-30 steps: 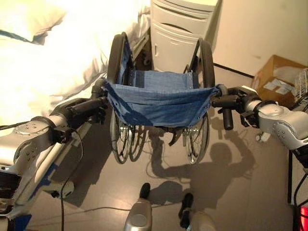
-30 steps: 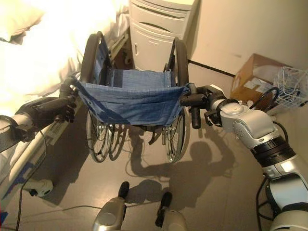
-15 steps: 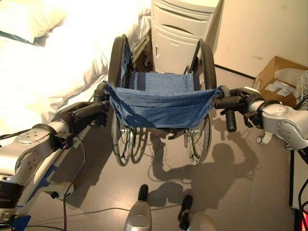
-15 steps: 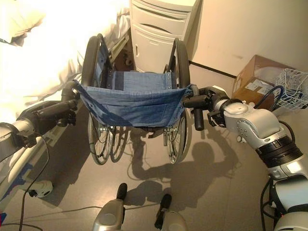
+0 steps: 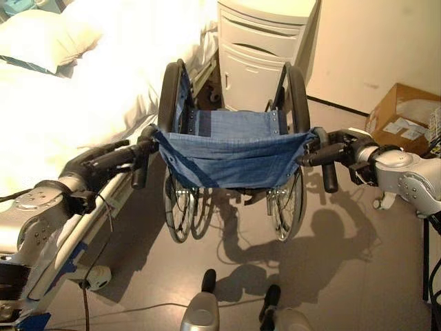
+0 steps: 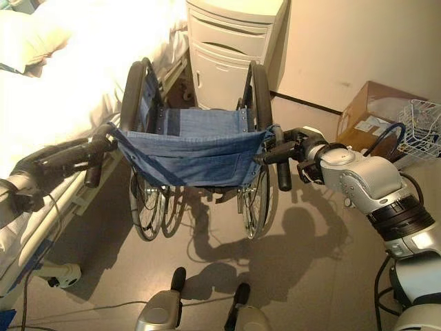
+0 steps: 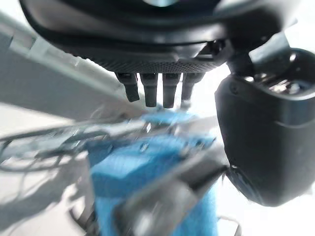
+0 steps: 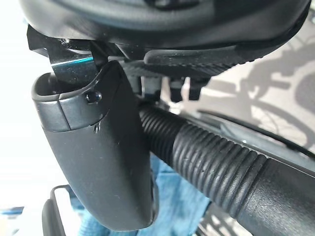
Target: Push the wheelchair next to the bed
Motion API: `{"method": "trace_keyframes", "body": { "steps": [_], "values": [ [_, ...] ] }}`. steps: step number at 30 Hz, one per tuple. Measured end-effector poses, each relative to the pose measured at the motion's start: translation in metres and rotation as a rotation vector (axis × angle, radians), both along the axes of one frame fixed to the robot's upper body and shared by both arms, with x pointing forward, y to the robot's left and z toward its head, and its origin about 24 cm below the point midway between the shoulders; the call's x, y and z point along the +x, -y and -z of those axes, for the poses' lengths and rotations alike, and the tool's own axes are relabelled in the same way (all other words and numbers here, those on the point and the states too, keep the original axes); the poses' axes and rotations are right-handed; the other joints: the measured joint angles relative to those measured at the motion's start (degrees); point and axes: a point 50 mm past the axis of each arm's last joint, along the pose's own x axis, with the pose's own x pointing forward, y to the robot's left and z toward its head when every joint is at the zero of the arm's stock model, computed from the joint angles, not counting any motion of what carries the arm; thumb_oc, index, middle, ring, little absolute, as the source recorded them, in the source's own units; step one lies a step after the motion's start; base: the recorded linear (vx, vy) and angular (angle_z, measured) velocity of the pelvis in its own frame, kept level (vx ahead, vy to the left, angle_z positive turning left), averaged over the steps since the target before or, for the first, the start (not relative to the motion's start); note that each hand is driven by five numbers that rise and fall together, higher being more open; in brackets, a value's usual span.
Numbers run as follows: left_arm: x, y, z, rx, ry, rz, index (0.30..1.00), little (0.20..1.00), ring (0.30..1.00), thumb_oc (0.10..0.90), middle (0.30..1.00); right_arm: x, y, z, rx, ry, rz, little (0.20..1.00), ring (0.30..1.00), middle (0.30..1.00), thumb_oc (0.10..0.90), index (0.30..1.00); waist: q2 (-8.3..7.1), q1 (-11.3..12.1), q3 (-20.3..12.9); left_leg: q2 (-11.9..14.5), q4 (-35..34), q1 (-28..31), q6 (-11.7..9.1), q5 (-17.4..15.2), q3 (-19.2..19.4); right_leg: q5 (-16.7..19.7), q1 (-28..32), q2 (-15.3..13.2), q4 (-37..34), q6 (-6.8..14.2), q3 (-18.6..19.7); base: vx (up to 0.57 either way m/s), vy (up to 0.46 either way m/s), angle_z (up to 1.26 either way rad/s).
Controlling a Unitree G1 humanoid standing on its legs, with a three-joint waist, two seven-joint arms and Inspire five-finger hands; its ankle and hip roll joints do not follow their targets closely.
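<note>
1. Wheelchair [image 5: 231, 148]: blue denim-like cloth back and seat, matt; shiny metal spoked wheels; black rubber tyres.
2. Push handle [image 8: 211, 167]: black ribbed rubber, matt.
3. Right hand [image 8: 106, 157]: dark smooth plastic, slight sheen.
4. Bed [image 5: 62, 103]: white cloth sheets, soft, creased.
5. Cabinet [image 5: 258, 48]: pale smooth plastic.
6. Box [image 5: 403, 117]: brown cardboard.
7. Floor [image 5: 344, 276]: smooth, grey, matt.

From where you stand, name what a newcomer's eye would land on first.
The wheelchair with its blue cloth back stands in the middle, beside the white bed on the left. The left hand and right hand are at its two push handles. A pale cabinet stands just ahead of it.
</note>
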Motion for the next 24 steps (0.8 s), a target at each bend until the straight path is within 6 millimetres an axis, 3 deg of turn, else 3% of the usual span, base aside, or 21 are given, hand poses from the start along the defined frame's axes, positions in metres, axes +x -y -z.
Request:
{"method": "trace_keyframes", "body": {
  "steps": [5,15,24],
  "values": [
    [-0.019,-0.027,-0.018,-0.011,0.095,-0.119,0.9,0.9,0.9,0.8,0.9,-0.01,0.009,0.0,-0.026,-0.006,-0.005,0.9,0.9,0.9,0.8,0.9,0.98,0.0,-0.9,-0.6,-1.2,0.9,0.6,0.7,0.3,-0.1,0.2,-0.6,-0.2,0.5,0.0,0.05,0.042,0.03],
    [-0.046,-0.048,-0.001,0.019,0.021,-0.223,0.9,0.9,0.9,0.8,0.9,-0.035,0.03,0.01,0.031,0.0,0.033,0.9,0.9,0.9,0.8,0.9,1.18,0.5,-1.8,-1.3,-2.9,2.6,0.8,0.9,0.4,0.5,2.8,-0.7,-4.0,1.5,-0.1,0.01,0.006,0.03],
    [-0.061,-0.059,-0.001,0.022,0.029,-0.273,0.9,0.9,0.9,0.8,0.9,-0.061,0.051,0.02,0.147,0.032,0.092,0.9,0.9,0.9,0.8,0.9,1.15,1.4,-1.8,-1.4,-3.5,2.9,1.0,1.0,2.6,0.5,4.3,-0.6,-6.1,1.9,1.5,-0.01,-0.004,0.06]
  ]
}}
